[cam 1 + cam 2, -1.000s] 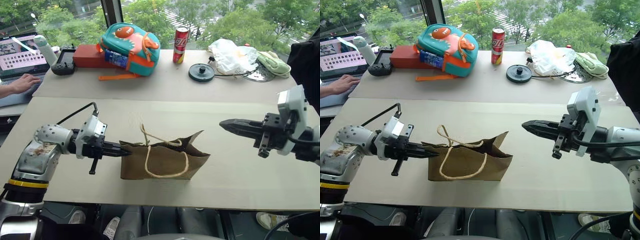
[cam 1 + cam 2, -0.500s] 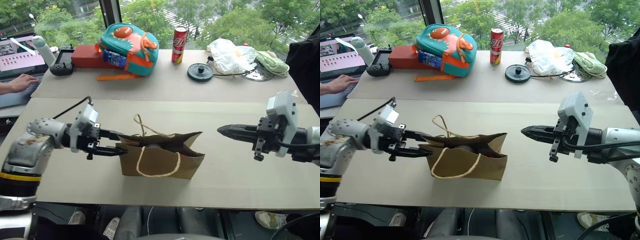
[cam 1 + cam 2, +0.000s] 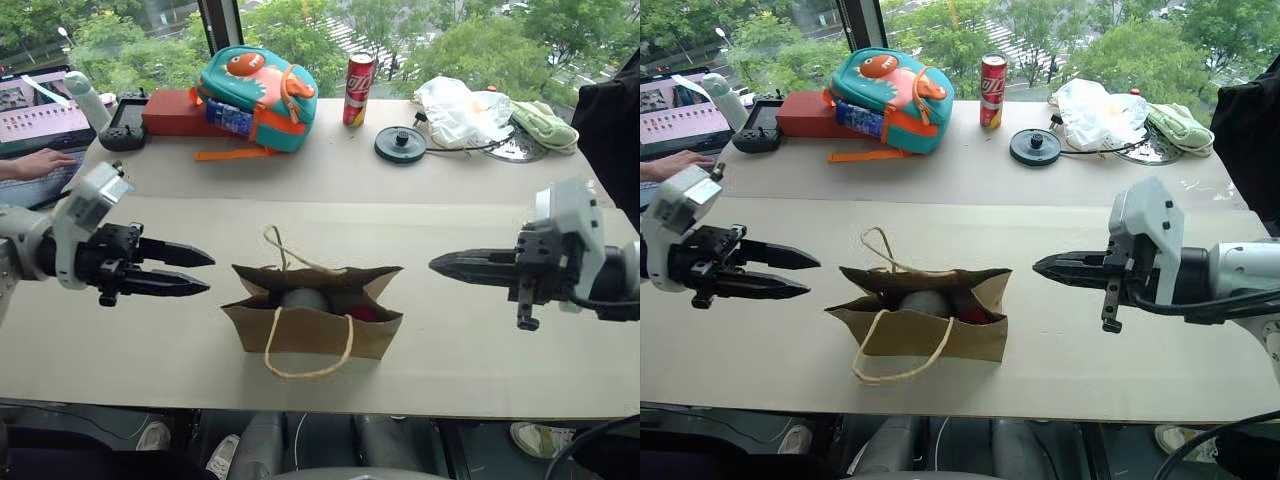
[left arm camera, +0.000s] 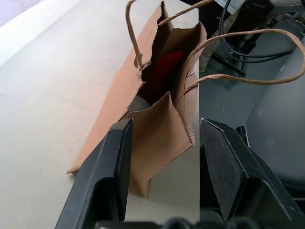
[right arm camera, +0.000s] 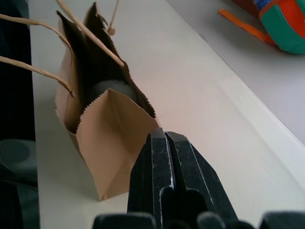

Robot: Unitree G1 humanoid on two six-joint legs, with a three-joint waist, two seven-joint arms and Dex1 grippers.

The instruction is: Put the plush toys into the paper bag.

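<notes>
The paper bag (image 3: 312, 322) is sitting upright on the pale surface (image 3: 480, 350), near its front edge, with the grey ball (image 3: 302, 299) and the red chili (image 3: 362, 312) inside. The left end effector (image 3: 200, 272) is hovering beside it with fingers spread apart, holding nothing. The right end effector (image 3: 437, 266) is pointing at the bag, closed and empty. Farther back, a fish backpack (image 3: 260, 84) is lying.

Left claw (image 3: 205, 272) parted, empty; right claw (image 3: 432, 265) closed, both level.
</notes>
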